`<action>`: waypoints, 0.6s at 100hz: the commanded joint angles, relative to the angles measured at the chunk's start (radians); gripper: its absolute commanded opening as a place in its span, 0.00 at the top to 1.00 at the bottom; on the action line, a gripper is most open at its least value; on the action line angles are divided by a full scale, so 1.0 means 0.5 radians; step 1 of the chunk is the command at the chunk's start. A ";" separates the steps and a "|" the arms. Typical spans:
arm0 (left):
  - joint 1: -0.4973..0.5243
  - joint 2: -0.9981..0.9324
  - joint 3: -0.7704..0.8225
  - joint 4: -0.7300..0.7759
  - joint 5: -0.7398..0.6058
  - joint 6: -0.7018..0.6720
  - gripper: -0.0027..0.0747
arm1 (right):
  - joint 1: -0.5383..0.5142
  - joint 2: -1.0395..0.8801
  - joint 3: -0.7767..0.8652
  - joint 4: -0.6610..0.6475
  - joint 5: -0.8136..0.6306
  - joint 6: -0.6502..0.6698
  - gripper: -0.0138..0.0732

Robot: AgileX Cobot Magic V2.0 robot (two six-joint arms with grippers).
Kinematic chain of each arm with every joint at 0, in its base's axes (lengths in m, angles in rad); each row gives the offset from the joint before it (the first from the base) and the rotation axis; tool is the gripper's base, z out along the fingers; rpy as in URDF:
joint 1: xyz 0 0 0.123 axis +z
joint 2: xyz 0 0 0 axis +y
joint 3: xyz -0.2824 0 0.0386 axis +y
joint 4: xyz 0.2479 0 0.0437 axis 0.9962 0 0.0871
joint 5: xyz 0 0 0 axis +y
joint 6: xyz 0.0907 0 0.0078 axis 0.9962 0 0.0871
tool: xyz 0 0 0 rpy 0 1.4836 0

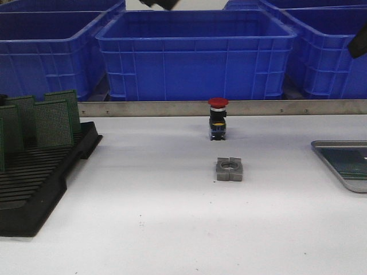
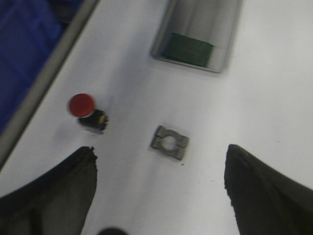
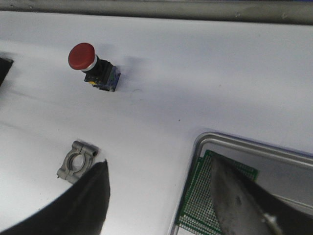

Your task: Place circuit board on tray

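Observation:
The grey metal tray (image 1: 331, 166) lies at the table's right edge, cut off by the frame. A green circuit board (image 1: 351, 167) lies flat in it. It shows in the left wrist view as tray (image 2: 160, 34) with board (image 2: 190, 49), and in the right wrist view as tray (image 3: 244, 142) with what looks like two stacked boards (image 3: 198, 208). Several more green boards (image 1: 53, 123) stand in the black slotted rack (image 1: 34, 195) at the left. My left gripper (image 2: 160, 148) is open and empty, high above the table. My right gripper (image 3: 160, 161) is open and empty, over the tray's far-left corner.
A red-capped push button (image 1: 218, 117) stands mid-table, with a grey metal clamp block (image 1: 230, 169) just in front of it. Big blue bins (image 1: 195, 54) line the back behind a metal rail (image 1: 172, 108). Dark arm parts show at the top (image 1: 160, 3) and right (image 1: 358, 43).

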 commanded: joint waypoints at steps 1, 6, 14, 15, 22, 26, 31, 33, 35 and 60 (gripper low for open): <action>0.101 -0.206 0.045 -0.112 -0.223 -0.085 0.30 | 0.008 -0.213 0.026 0.059 -0.170 -0.034 0.29; 0.155 -0.283 0.152 -0.112 -0.369 -0.112 0.30 | 0.008 -0.290 0.074 0.059 -0.230 -0.051 0.29; 0.233 -0.430 0.332 -0.112 -0.615 -0.145 0.30 | 0.018 -0.421 0.165 0.057 -0.338 -0.073 0.29; 0.238 -0.443 0.349 -0.112 -0.636 -0.147 0.30 | 0.021 -0.446 0.174 0.057 -0.360 -0.077 0.29; 0.285 -0.569 0.525 -0.112 -0.841 -0.181 0.30 | 0.067 -0.576 0.269 0.057 -0.484 -0.150 0.29; 0.307 -0.645 0.632 -0.117 -0.999 -0.207 0.30 | 0.111 -0.653 0.331 0.057 -0.567 -0.182 0.29; 0.322 -0.745 0.763 -0.114 -1.201 -0.264 0.30 | 0.169 -0.750 0.409 0.057 -0.685 -0.212 0.29; 0.326 -0.783 0.809 -0.114 -1.249 -0.277 0.30 | 0.193 -0.791 0.442 0.057 -0.729 -0.224 0.29; 0.337 -0.808 0.840 -0.114 -1.281 -0.291 0.30 | 0.216 -0.819 0.475 0.057 -0.773 -0.239 0.29; 0.453 -1.292 1.423 -0.170 -1.657 -0.377 0.30 | 0.327 -1.335 0.802 0.057 -1.097 -0.326 0.29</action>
